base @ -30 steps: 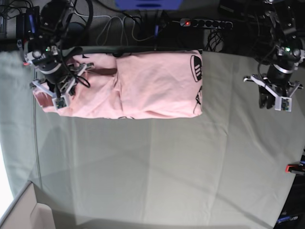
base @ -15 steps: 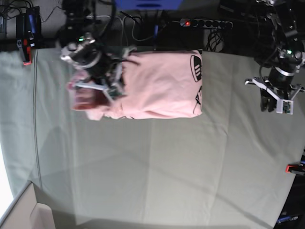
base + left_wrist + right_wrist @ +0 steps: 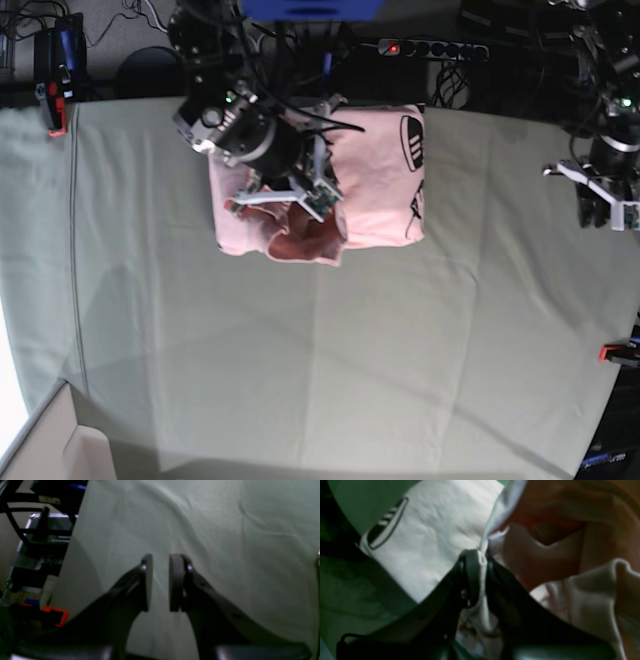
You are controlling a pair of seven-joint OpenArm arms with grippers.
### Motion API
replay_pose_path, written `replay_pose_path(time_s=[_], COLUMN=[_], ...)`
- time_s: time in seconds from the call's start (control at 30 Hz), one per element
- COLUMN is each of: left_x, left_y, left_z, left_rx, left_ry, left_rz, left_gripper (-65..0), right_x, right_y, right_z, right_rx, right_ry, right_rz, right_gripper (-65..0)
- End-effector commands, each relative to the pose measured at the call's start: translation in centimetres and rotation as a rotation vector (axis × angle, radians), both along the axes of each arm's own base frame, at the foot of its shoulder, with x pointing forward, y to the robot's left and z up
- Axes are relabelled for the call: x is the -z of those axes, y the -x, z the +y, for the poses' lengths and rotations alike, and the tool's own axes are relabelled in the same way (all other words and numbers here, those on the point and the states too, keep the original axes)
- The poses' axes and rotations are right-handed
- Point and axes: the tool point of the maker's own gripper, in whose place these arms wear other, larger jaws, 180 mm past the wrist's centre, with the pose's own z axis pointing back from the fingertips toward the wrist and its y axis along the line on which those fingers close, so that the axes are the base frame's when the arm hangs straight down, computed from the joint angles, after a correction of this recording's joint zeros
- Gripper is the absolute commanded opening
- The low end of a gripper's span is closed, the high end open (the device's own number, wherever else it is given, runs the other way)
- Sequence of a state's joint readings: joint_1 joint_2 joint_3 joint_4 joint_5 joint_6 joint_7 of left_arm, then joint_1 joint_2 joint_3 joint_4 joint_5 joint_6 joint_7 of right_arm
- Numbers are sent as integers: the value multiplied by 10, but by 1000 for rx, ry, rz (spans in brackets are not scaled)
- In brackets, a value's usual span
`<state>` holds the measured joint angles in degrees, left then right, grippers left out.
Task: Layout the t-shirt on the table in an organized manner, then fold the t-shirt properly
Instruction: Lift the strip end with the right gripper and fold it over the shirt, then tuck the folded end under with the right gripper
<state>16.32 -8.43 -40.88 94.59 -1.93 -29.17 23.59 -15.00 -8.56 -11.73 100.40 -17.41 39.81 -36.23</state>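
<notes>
- A red clamp sits at the far left corner of the table, well away from the t-shirt.
- The table is wide and covered in grey-green cloth with soft creases.
- The right gripper hangs over the left part of the t-shirt, near the table's back edge.
- In the right wrist view, the right gripper is clamped tight on a thin edge of the pink cloth, which stands up between its dark fingers.
- The t-shirt is pale pink, folded into a thick bundle, with its left side lifted and rumpled under the gripper.
- A black striped print shows on the shirt's right end.
- The shirt lies at the back middle of the table, touching its back edge.
- A power strip with a red light lies behind the table.
- The left gripper hangs over the table's right edge, well apart from the shirt.
- In the left wrist view, the left gripper has a small gap between its pads and holds nothing.
- Another red clamp sits at the table's right edge.
</notes>
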Motion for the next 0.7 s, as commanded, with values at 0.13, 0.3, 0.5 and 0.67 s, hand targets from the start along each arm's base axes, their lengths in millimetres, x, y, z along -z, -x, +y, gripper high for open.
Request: replay_pose_path(time_s=[0.13, 0.3, 0.5, 0.67], left_x=[-18, -17, -16, -17], left_y=[0, 3, 3, 2], left_z=[18, 19, 19, 19], left_rx=[-34, -34, -34, -34], left_ry=[-31, -36, -36, -36], left_rz=[-51, -43, -41, -44], left_gripper=[-538, -538, -538, -538], right_x=[-10, -3, -4, -10], right_y=[-7, -9, -19, -21], right_z=[36, 54, 56, 65], right_rx=[-87, -151, -161, -192], right_ry=[-62, -59, -55, -58], right_rz=[-33, -19, -31, -50], right_gripper=[-650, -650, -650, -650])
